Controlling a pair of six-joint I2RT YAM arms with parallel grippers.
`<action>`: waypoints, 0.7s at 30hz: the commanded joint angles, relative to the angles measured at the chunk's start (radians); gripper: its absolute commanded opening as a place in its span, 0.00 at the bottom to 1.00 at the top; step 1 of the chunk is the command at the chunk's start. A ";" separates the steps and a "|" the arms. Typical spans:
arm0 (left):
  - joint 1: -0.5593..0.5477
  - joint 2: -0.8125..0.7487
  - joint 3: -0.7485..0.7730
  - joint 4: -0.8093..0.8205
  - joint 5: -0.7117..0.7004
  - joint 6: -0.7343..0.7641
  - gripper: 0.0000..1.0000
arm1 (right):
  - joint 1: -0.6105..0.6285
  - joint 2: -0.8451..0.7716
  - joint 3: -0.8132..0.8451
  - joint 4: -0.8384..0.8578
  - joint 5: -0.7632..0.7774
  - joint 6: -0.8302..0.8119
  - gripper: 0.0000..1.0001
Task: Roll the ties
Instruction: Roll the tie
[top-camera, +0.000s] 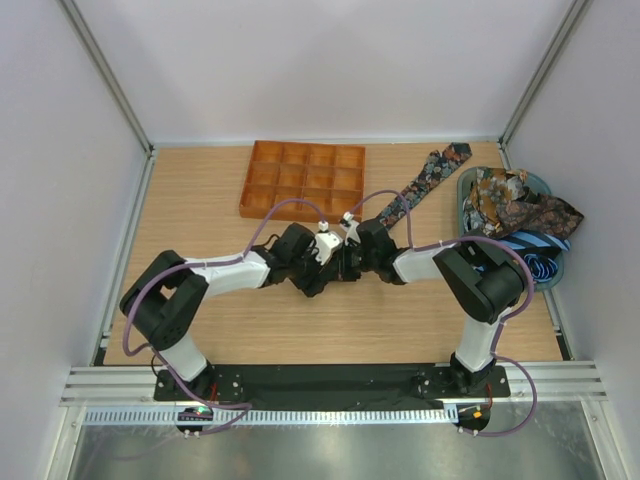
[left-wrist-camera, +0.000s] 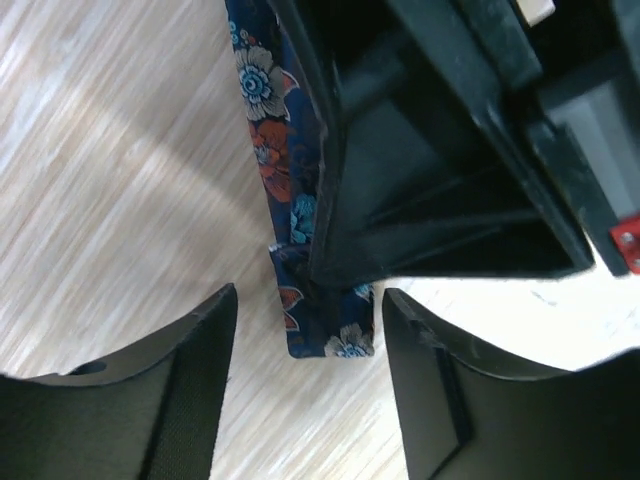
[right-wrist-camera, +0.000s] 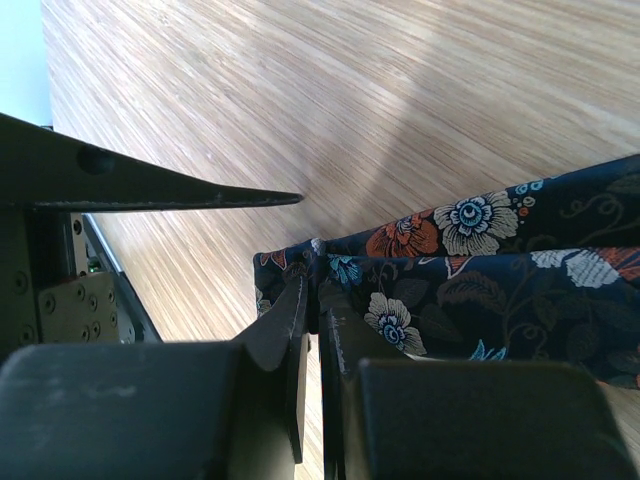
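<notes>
**A:** Starting with the top view, how far along is it?

**B:** Barely begun, I'd judge. One tie (top-camera: 432, 175) lies flat on the bench (top-camera: 200, 210), running from 1 o'clock to the centre. There the left claw (top-camera: 335, 268) and right claw (top-camera: 350, 262) meet over its end. No roll shows anywhere. The heap (top-camera: 515, 205) of other ties sits loose in a bowl (top-camera: 464, 200) at 3 o'clock. The tray (top-camera: 305, 180) at 12 o'clock is a rigid orange grid.

**A:** And the left wrist view?

**B:** The left claw stands open. Its matte black fingers (left-wrist-camera: 190, 380) sit at 7 and 5 o'clock, flanking the tie's end without touching it. That end is squared off by a fold. The cloth is thin and navy, with white, orange and teal flowers. The right arm's black body fills 12 to 3 o'clock.

**A:** Right wrist view?

**B:** The right claw is closed, pinching the folded end at 6 o'clock. The tie runs off toward 3 o'clock, doubled over, soft and faintly glossy. The bench is smooth, pale wood grain. That fold looks like the roll's core, so the whole length is left to roll, and then the heap.
</notes>
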 joint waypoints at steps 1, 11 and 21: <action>-0.007 0.038 0.054 -0.033 0.008 0.015 0.58 | -0.008 0.004 -0.005 0.042 -0.010 0.009 0.01; -0.054 0.078 0.054 -0.047 -0.010 0.003 0.40 | -0.014 -0.008 -0.013 0.049 -0.016 0.022 0.01; -0.077 0.107 0.064 -0.065 -0.030 -0.011 0.28 | -0.038 -0.045 -0.023 0.054 -0.007 0.042 0.21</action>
